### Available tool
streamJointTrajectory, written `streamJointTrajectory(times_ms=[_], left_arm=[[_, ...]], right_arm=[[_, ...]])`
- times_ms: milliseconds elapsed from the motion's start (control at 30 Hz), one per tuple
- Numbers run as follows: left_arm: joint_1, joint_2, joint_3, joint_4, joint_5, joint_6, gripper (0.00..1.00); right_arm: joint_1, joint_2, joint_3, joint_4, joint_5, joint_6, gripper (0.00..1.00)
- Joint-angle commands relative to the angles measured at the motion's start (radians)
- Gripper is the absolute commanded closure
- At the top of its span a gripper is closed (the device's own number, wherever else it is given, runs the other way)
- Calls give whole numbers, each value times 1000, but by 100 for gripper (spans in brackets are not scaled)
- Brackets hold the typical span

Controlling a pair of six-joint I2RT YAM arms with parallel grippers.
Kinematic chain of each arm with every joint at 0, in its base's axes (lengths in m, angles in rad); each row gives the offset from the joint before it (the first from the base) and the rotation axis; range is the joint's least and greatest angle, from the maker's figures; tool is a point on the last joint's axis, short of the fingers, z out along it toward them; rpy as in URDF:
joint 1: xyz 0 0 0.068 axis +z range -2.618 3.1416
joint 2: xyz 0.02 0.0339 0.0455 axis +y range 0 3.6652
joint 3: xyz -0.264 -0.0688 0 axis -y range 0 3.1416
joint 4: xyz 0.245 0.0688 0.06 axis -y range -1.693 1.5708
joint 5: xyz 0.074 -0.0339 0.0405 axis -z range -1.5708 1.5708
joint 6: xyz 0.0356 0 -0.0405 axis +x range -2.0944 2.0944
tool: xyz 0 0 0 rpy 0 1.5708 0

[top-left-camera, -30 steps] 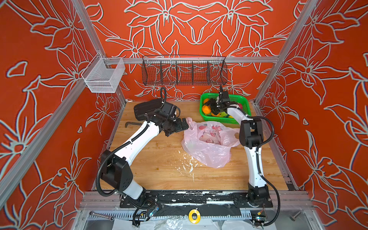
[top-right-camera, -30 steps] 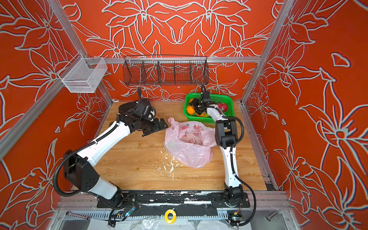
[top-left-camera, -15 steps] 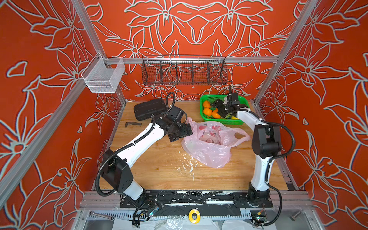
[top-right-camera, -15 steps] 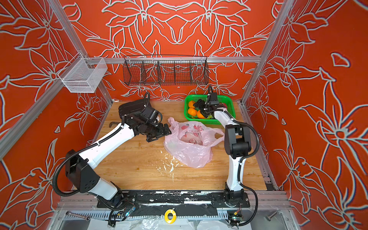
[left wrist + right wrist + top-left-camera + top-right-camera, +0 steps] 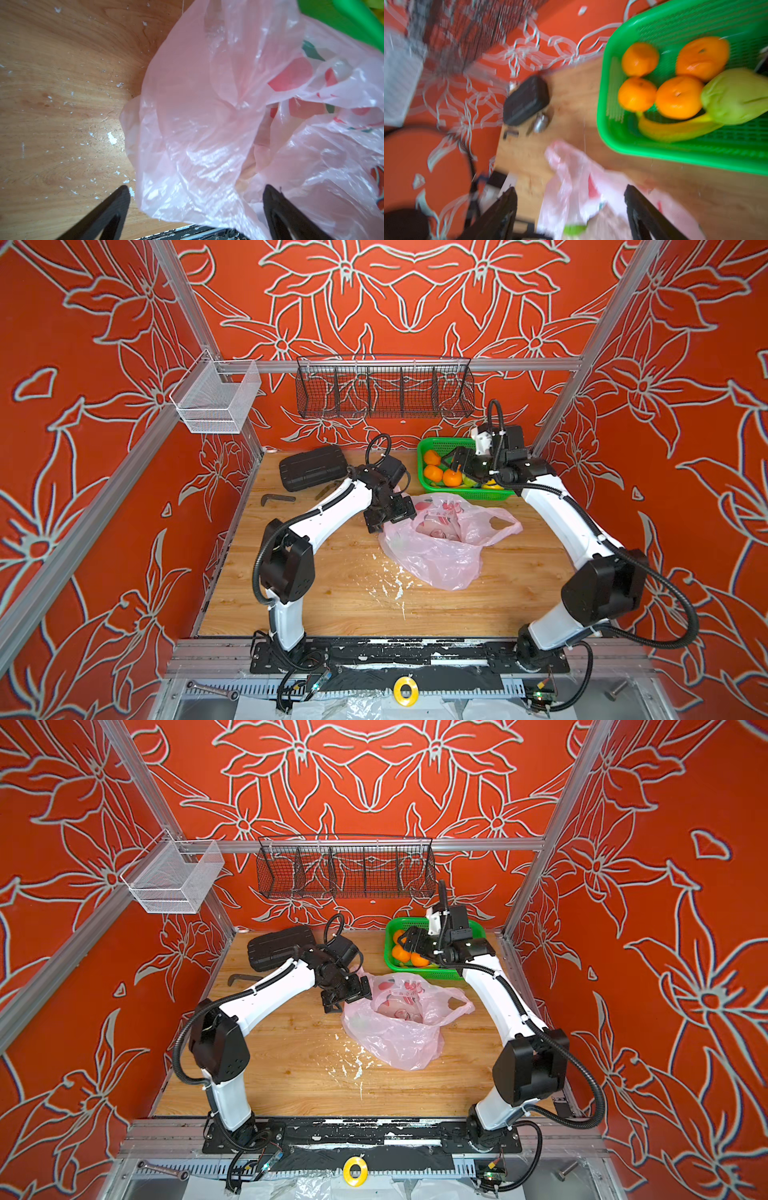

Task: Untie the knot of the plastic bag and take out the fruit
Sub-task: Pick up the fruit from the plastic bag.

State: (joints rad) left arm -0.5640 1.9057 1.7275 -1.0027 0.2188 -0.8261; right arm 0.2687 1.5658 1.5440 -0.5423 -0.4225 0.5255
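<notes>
Mid-table the plastic bag [image 5: 436, 564] lies slumped just beside the green basket [image 5: 465, 494], mouth agape, no knot visible, with the left gripper [image 5: 388, 522] spread wide astride its edge and the right gripper [image 5: 455, 462] spread and empty over the basket. Pinched alone, that slick film could drag or fold shut over the fruit. I count four oranges [image 5: 679, 96], one green fruit [image 5: 735, 95] and one yellow piece [image 5: 670, 129] in the basket; what is left bagged I cannot count.

The wooden table [image 5: 316, 605] has a pink plastic bag [image 5: 440, 564] lying in the middle; a green basket [image 5: 428, 446] sits just behind the bag; a black case [image 5: 311, 467] sits at the back too; a small bent tool [image 5: 276, 499] lies near it; white bits [image 5: 390, 585] are scattered by the bag.
</notes>
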Motion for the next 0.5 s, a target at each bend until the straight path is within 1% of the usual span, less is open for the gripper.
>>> streamJointTrajectory(times_ms=[0,67,167,233,333,467], left_arm=[[-5,33,26,-79,-29,33,4],[-5,34,-2,-41,-14,45,15],[-6,6,-94,62,36,53,31],[-5,-33,-172,146,62,57,38],[-10,-98,-275,251,77,68,49],[-13,-152,-379,347,82,82,56]], right_arm=[[55,-72,14,-138,30,-102,17],[76,-89,9,-153,-11,-114,17],[105,-87,-6,-187,-68,-146,20],[118,-77,-39,-194,-109,-165,28],[140,-42,-72,-242,-135,-201,39],[181,0,-137,-289,-112,-252,51]])
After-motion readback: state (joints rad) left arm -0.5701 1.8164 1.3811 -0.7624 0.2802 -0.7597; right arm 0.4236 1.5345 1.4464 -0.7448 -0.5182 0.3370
